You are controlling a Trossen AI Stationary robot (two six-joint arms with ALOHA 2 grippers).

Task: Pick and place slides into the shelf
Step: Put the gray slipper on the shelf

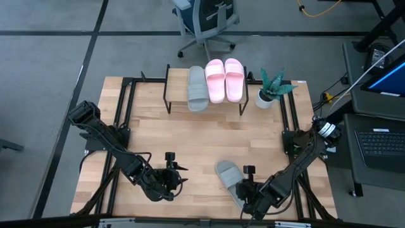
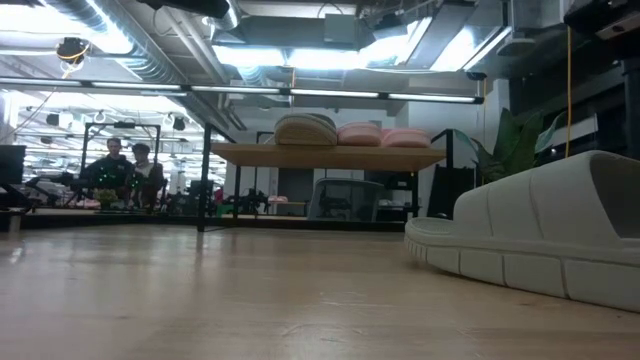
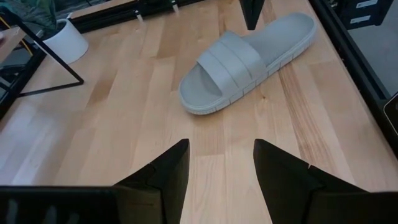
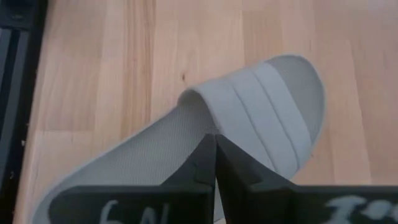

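A grey-green slide (image 1: 229, 178) lies sole-down on the table near its front edge, and it also fills the low view's right side (image 2: 540, 240). My right gripper (image 4: 216, 140) is shut and hangs over this slide, just behind the strap (image 4: 261, 112). Its tip also shows in the left wrist view (image 3: 250, 22). My left gripper (image 3: 221, 155) stands open to the slide's left (image 1: 180, 172), holding nothing. On the shelf (image 1: 174, 95) at the far edge rest another grey-green slide (image 1: 197, 88) and two pink slides (image 1: 224, 80). My right gripper's shut fingers come slanting down from the near right over the slide's footbed (image 4: 180, 134), close to the strap's heel-side edge. I cannot tell whether they touch the footbed. The slide lies flat on the table.
A potted plant (image 1: 272, 88) stands right of the shelf. Black frame rails (image 1: 120, 126) run along the table's sides. Bare wood (image 1: 202, 136) lies between the shelf and the grippers. An office chair (image 1: 205, 25) stands beyond the far edge, and people show far off in the room (image 2: 125, 165).
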